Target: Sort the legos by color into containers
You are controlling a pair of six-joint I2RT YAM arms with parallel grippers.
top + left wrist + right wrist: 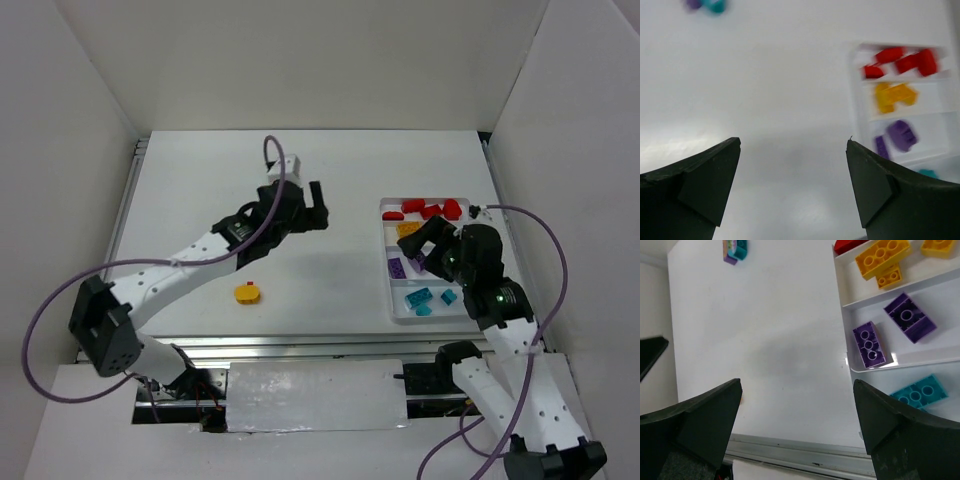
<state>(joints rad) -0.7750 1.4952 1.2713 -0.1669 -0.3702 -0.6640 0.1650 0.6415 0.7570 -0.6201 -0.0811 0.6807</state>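
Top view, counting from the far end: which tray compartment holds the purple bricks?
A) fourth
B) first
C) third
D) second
C: the tray runs red bricks farthest, then yellow bricks, then purple bricks, with teal bricks nearest the arms.

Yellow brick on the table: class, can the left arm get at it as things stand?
Probably yes: the yellow brick lies alone, nothing around it, and the left claw is open, empty.
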